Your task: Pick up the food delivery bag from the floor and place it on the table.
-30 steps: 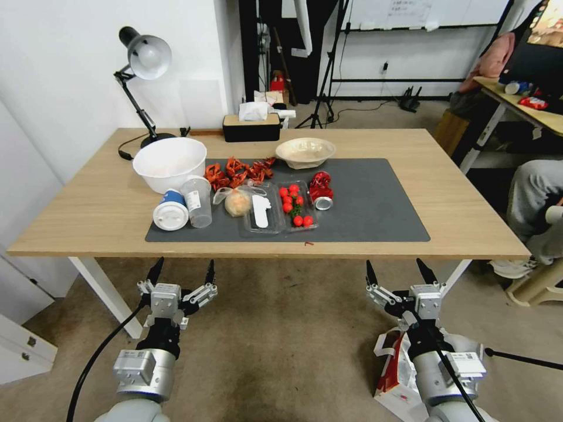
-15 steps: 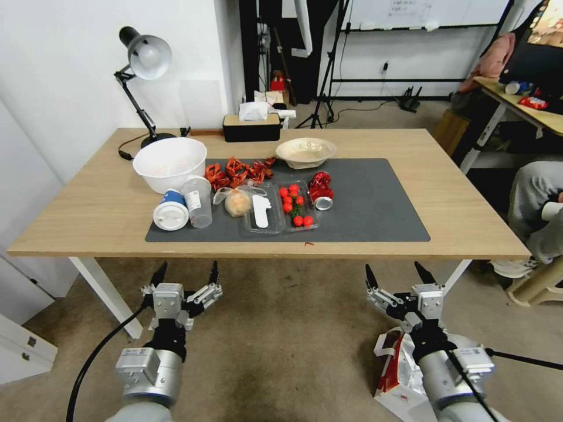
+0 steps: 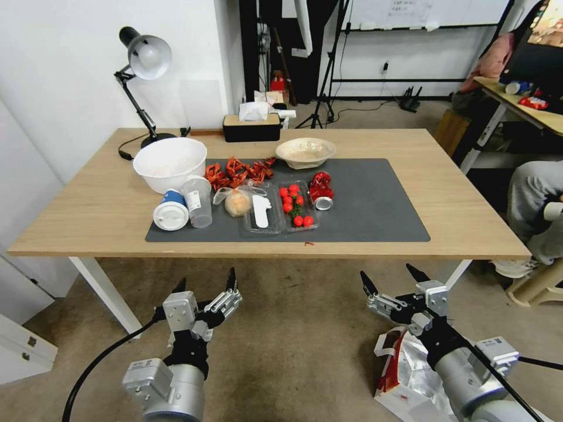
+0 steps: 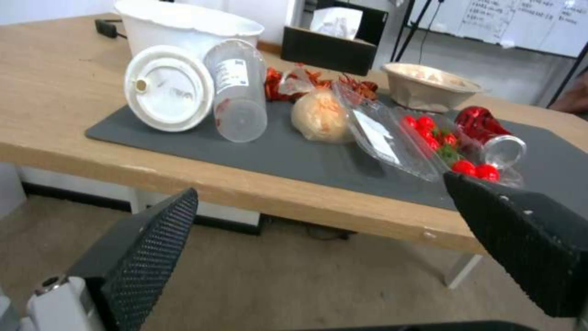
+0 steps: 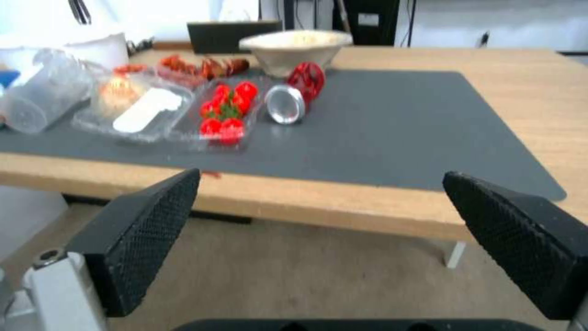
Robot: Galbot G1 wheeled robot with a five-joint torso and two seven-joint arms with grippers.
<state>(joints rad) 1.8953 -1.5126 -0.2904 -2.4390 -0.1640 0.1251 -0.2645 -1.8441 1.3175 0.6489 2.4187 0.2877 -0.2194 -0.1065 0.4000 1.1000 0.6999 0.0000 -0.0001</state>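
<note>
Both tools hang released in front of the table, and the bag sits on the floor.

The left tool [image 3: 205, 282] is spread wide, gripping nothing, at about tabletop height just short of the table [image 3: 105, 205] edge. The right tool [image 3: 388, 277] is released too, fingers apart, at about the same height. Directly below and behind the right tool, partly hidden by its arm, the food delivery bag [image 3: 404, 369] rests on the carpet, red side panel and silver foil lining showing. Ahead of both tools, on the table's dark mat [image 3: 375, 205], lie cups, a white bowl [image 3: 170, 163] and a tray of tomatoes [image 3: 296, 206].
</note>
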